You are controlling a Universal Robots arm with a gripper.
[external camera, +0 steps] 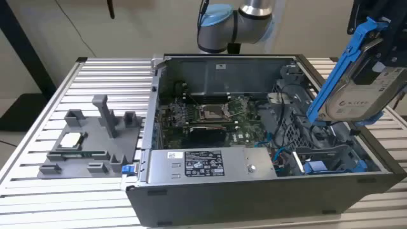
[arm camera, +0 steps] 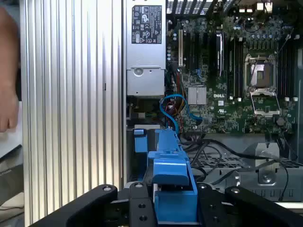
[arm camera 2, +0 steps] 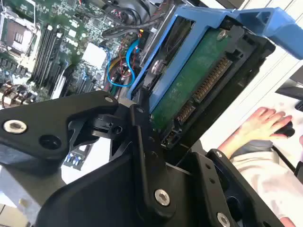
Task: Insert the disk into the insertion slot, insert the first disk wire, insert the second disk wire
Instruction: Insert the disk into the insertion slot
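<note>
You have the disk in the jaws, which are closed on it: in the first wrist view the black jaws stand on either side of its blue carrier, and in the second wrist view they clamp the end near its green circuit board. The disk hangs in the air, steeply tilted with one end high, above the side of the open computer case that faces the exterior view's right edge of the surface. It touches nothing but the jaws. The insertion slot sits below it, in the case's near corner on the exterior view's right, its blue side clips showing and nothing in it. Blue cables curl loose inside the case just beside the slot, between it and the motherboard. The grey power-supply box lies along the case's near wall, next to the slot on the exterior view's left. A grey fixture block rests on the surface right beside the case, toward the exterior view's left edge. Your arm comes in from beyond the far edge. A person's hand shows in the second wrist view, beyond the disk and clear of it.
</note>
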